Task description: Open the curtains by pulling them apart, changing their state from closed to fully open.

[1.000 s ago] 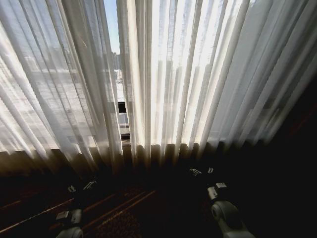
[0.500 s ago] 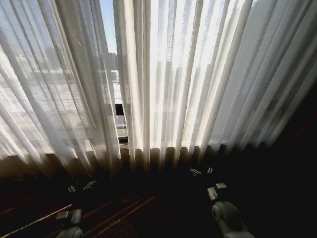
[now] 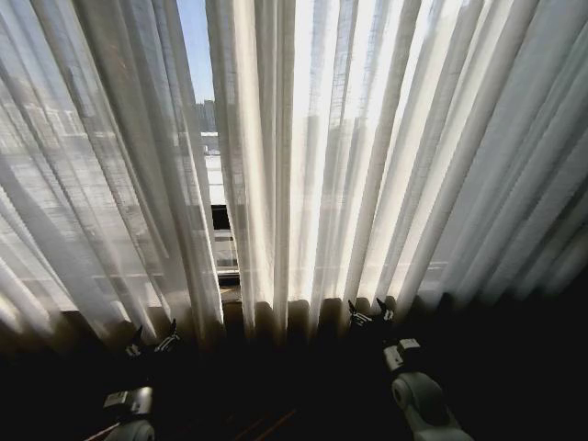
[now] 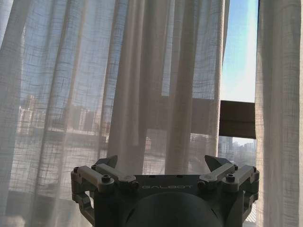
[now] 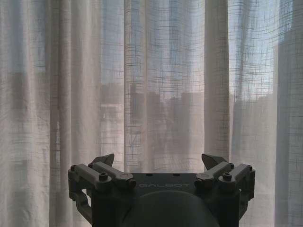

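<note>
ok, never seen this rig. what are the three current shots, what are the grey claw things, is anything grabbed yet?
It is a wheeled robot with two arms. The wide shot comes from its head camera, looking at the curtains, two sheer white pleated panels with a narrow gap showing the window. The other two shots come from cameras on each wrist, looking past that arm's own claw. The claws are the left end effector and the right end effector. Both are open, held low facing the fabric, one before each panel. Nothing is grabbed; the curtains are mostly closed.
</note>
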Robot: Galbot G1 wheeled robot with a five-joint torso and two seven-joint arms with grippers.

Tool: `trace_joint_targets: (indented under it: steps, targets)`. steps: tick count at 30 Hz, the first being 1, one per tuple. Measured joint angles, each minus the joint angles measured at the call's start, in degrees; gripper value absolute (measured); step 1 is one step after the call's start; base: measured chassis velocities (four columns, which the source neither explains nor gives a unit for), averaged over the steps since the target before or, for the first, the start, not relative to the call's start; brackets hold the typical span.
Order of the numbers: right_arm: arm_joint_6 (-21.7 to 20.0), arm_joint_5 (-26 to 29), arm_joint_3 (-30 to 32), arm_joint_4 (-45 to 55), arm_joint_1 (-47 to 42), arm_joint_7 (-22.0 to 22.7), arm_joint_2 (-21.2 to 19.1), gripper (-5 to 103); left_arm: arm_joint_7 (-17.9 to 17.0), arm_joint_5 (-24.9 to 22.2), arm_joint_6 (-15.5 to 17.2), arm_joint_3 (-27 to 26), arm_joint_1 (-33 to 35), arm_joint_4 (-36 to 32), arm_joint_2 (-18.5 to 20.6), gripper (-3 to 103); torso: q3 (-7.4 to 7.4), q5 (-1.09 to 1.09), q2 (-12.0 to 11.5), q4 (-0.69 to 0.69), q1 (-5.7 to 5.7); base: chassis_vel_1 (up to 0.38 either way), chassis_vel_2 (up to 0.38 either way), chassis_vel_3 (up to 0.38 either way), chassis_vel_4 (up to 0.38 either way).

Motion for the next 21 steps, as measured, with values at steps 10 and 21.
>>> trace_joint_targets:
  steps: [10,21]
  targets:
    - [2.0,0.4,-0.5,-2.1,1.7,1.1,-0.3,100,0.0,0.0,0.0,0.0,0.0,0.0,0.0,100,0.04,-0.04,0.0,-0.01,0.10,-0.233,0.362,0.215,-0.378]
    - [0.1,1.4,-4.5,-2.4,4.8,3.1,-2.8,100,0.0,0.0,0.0,0.0,0.0,0.0,0.0,100,-0.03,-0.01,0.1,-0.02,-0.10,-0.017,-0.011,0.000,0.023]
